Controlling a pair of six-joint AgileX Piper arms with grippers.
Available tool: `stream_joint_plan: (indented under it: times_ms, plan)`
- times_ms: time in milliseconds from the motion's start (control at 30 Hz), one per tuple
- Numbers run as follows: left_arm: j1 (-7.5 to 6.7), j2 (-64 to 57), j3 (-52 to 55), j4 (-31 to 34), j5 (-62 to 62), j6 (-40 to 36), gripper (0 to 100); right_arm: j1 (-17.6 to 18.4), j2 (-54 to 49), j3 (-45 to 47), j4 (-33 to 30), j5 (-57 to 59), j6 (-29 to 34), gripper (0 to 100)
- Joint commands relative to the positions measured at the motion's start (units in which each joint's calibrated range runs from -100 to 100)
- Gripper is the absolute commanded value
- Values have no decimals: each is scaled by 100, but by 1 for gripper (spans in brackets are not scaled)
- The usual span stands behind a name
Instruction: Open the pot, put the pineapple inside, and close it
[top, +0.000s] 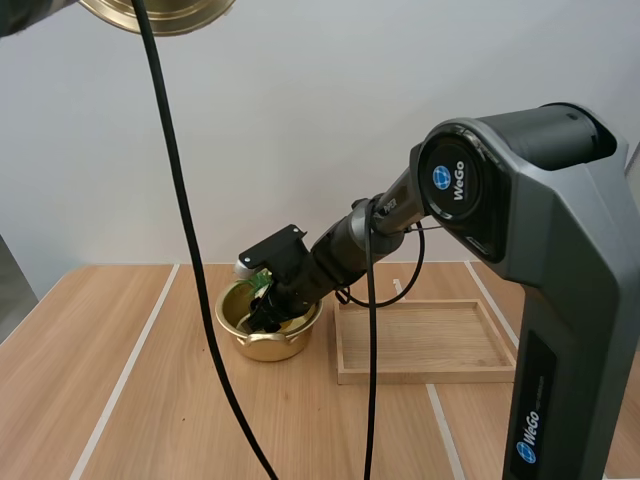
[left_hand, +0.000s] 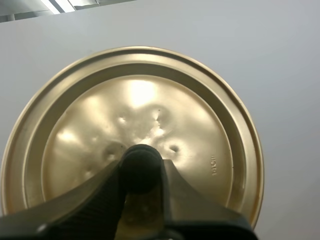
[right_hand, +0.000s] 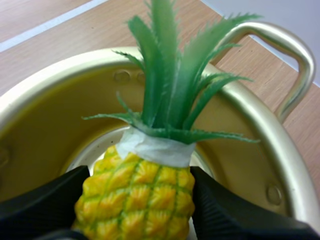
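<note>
Pinching pineapple (right_hand: 137, 195) in pot (right_hand: 45, 130), lid (left_hand: 200, 115) aloft.

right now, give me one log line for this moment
left claw: shut on lid, held high | right claw: shut on pineapple, in pot

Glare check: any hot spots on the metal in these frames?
Left wrist view: bright patches on the lid above its knob. Right wrist view: soft sheen along the pot rim and handle, pineapple evenly lit. High view: flat light, no hot spot on the pot.
</note>
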Motion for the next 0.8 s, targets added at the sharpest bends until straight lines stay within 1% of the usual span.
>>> stream_joint_plan:
  times_ms: [0, 400, 600, 767]
  plan:
    - [0, -32, -26, 1, -140, -43, 0, -27, 56, 111, -154, 40, 126, 0]
    - [0, -32, -26, 1, -140, -43, 0, -27, 56, 111, -188, 261, 399, 0]
    - [0, -32, -26, 1, -140, -43, 0, -27, 56, 111, -801, 279, 911, 0]
    - [0, -32, -26, 1, -140, -43, 0, -27, 56, 111, -822, 299, 933, 0]
